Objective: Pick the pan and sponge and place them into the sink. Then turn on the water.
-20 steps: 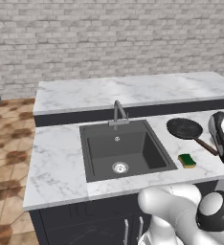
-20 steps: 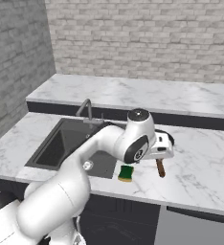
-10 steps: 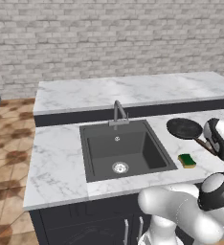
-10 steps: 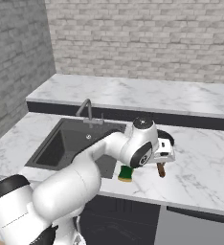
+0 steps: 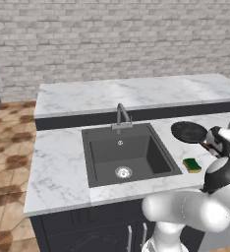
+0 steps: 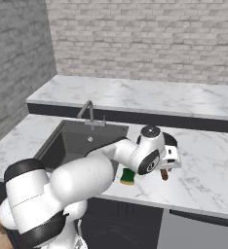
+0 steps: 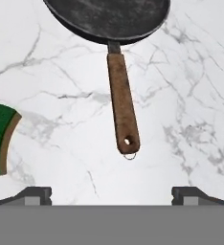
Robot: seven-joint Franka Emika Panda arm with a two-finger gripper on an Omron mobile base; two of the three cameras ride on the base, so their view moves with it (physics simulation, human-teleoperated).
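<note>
Hovering above the marble counter (image 5: 58,162) with the gripper (image 7: 112,194) spread wide, holding nothing; finger tips (image 7: 35,194) showing at lower left and lower right of the hand view, well apart

Looking straight down on the pan (image 7: 109,19), lying at the top of the hand view, with its brown handle (image 7: 123,110) running down toward the centre of the frame and ending in a small ring; handle end lying ahead of the two tips, not yet touched

Resting on the counter at right of the left base view: pan (image 5: 188,132), near the right rim of the sink (image 5: 129,155); sponge (image 5: 191,165) lying just below the pan, close to the sink's lower right corner. Appearing also at the left edge of the hand view: sponge (image 7: 1,139), green top up

Showing in the right base view: gripper (image 6: 169,163) at centre, over the pan handle, with the sponge (image 6: 128,176) just to its lower left

Standing dry: sink basin holding nothing beyond the silver drain (image 5: 123,172); faucet (image 5: 122,114) at the upper rim, releasing no stream

Judging progress: nothing completed so far. Remaining: gripping the pan, placing it in the sink, doing likewise with the sponge, then turning on the water
</note>
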